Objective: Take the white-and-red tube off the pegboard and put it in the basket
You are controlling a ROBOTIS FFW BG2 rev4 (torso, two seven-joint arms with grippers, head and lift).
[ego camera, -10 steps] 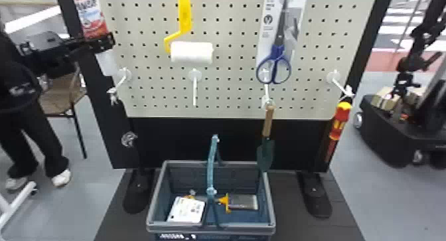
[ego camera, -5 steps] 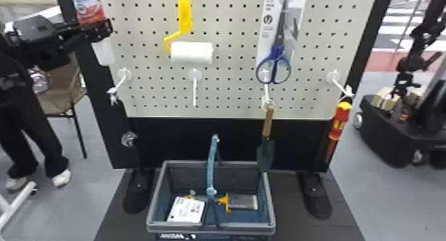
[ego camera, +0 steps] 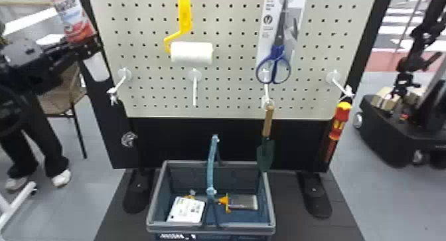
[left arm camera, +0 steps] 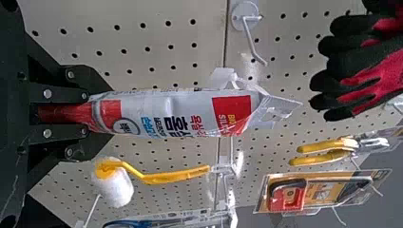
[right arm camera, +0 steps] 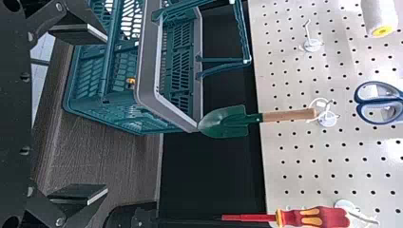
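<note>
In the head view my left gripper (ego camera: pixel 87 47) is at the upper left, shut on the lower part of the white-and-red tube (ego camera: pixel 73 16), whose pale tip pokes out below. The left wrist view has my left gripper (left arm camera: pixel 62 116) closed around the red end of the tube (left arm camera: pixel 176 114); a clear hanging tab is at its other end, and I cannot tell whether that touches a hook. The basket (ego camera: pixel 212 228) stands below the pegboard (ego camera: pixel 229 91). My right gripper (right arm camera: pixel 88 114) is open with nothing between its fingers, facing the basket (right arm camera: pixel 147 71).
A paint roller (ego camera: pixel 191 52), scissors (ego camera: pixel 275 57), a trowel (ego camera: pixel 266 137) and a red-yellow screwdriver (ego camera: pixel 338 120) hang on the board. The basket holds a white box (ego camera: pixel 186 210) and a yellow-handled brush (ego camera: pixel 242 202) beneath its raised handle (ego camera: pixel 211 164). Gloves (left arm camera: pixel 366 71) hang near the tube.
Over the last second my left gripper, holding the tube, rose a little, then came down and shifted left, farther from the pegboard's left edge. The basket has stayed in place.
</note>
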